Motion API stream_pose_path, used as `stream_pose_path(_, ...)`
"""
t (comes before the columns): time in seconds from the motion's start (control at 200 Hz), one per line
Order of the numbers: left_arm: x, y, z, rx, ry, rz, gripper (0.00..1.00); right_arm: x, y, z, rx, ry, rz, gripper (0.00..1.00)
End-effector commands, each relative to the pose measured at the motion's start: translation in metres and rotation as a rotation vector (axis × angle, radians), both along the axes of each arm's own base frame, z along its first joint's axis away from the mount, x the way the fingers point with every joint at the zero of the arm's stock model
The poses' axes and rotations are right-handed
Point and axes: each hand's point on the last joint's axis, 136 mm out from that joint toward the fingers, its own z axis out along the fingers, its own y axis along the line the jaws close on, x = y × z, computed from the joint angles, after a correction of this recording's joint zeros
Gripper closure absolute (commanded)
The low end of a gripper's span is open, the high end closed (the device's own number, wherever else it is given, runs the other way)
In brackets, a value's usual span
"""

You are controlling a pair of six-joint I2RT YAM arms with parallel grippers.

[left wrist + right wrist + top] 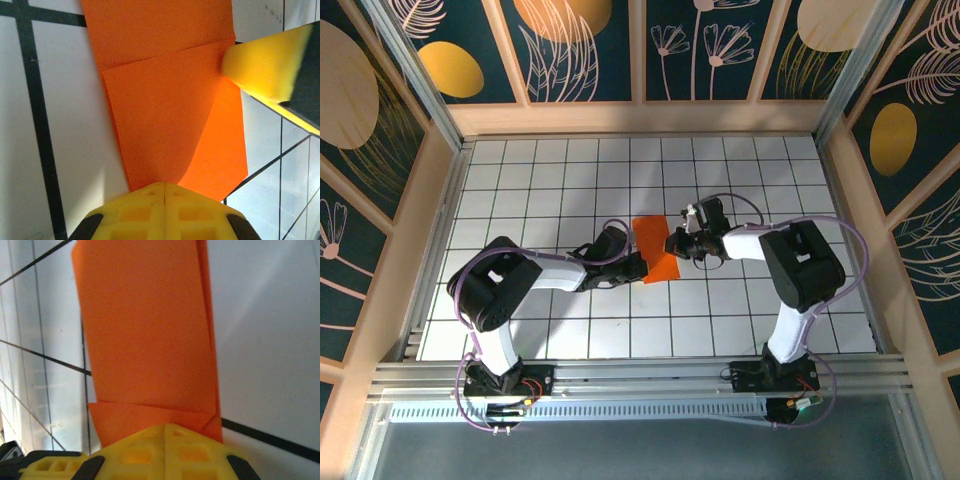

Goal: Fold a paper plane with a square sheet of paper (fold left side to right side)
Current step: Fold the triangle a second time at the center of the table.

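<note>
The square sheet of paper (654, 250) lies flat on the white grid table as a bright orange folded piece, about as wide at its near end as at its far end. In the left wrist view the paper (170, 115) shows a layered flap with a diagonal crease. My left gripper (164, 184) is shut, its tip resting on the paper's near edge. My right gripper (167, 426) is also shut, its tip pressed on the folded layers (145, 330) at the right edge. From above, the left gripper (638, 266) and right gripper (673, 243) meet the paper from opposite sides. Neither holds it.
The right gripper's yellow finger (265, 65) touches the paper's edge in the left wrist view. Wooden walls (438, 200) enclose the grid table (540, 180) on three sides. An aluminium rail (640, 375) runs along the near edge by the arm bases.
</note>
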Motion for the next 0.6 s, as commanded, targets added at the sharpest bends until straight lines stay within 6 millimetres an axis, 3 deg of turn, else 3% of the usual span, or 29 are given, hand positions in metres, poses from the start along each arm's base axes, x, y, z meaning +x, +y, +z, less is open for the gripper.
stream_pose_path(0.0,0.012,-0.003,0.015,0.006,-0.045,0.002,0.98,0.003,-0.002,-0.009,-0.031,0.022,-0.011,1.00)
stream_pose_path(0.24,0.022,-0.005,0.045,-0.002,-0.112,0.007,0.95,-0.007,-0.014,-0.024,-0.084,0.061,-0.032,1.00)
stream_pose_path(0.325,0.017,-0.005,0.045,-0.009,-0.106,-0.011,0.96,-0.007,-0.014,-0.024,-0.080,0.064,-0.032,1.00)
stream_pose_path(0.35,0.016,-0.006,0.056,-0.032,-0.121,-0.016,0.96,-0.007,-0.013,-0.024,-0.079,0.063,-0.030,1.00)
stream_pose_path(0.596,-0.007,-0.012,0.061,-0.099,-0.086,-0.048,0.99,-0.009,-0.017,-0.023,-0.097,0.057,-0.032,1.00)
